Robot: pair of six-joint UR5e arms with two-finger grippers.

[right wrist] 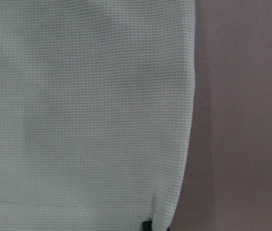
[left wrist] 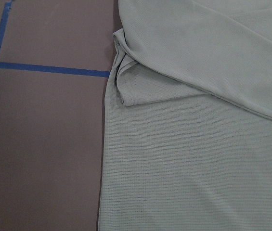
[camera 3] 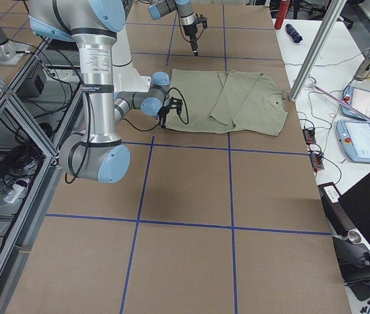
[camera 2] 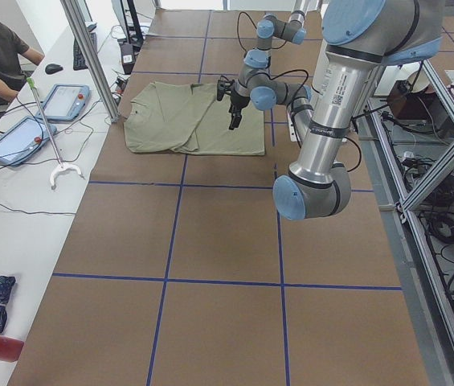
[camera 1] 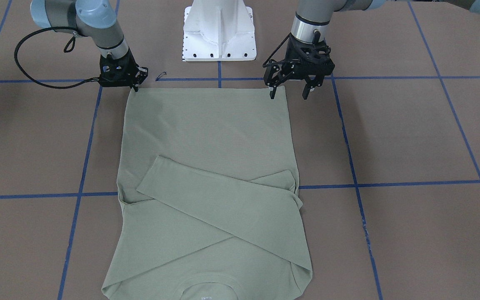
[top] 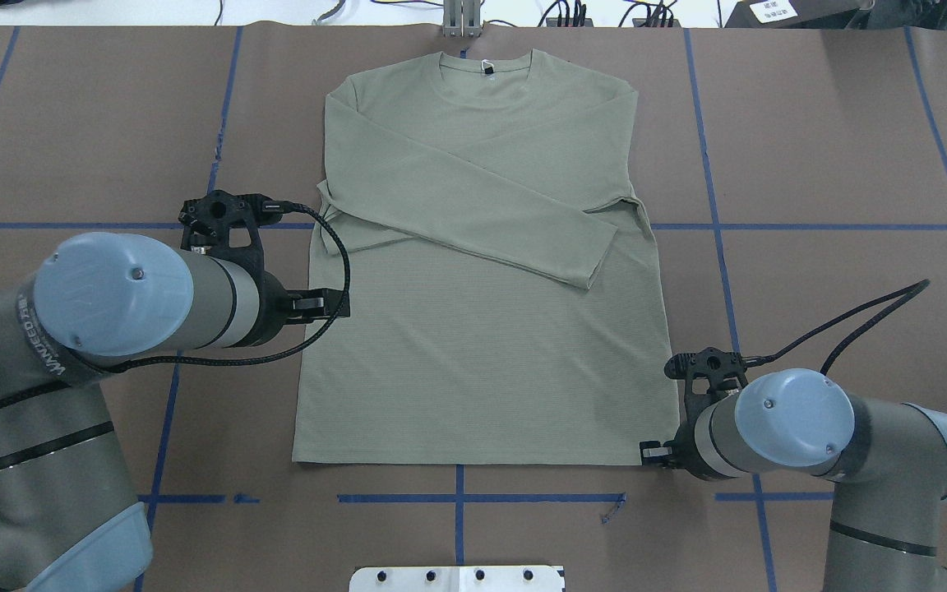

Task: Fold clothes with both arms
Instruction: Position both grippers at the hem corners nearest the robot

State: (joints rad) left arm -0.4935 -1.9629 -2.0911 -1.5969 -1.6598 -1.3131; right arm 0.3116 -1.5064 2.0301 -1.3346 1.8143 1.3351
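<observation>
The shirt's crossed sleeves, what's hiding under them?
Under the top sleeve lies the other sleeve and the shirt front. The chest beneath them is covered, so unseen.

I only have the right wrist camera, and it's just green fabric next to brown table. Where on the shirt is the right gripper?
Observer: The right gripper sits low at the hem corner of the shirt, on the robot's right side.
Operator: And the left one?
Observer: The left gripper is open, raised clear of the cloth near the shirt's left edge.
Operator: Are the sleeves folded in?
Observer: Yes, both sleeves lie across the chest, one crossed over the other.
</observation>
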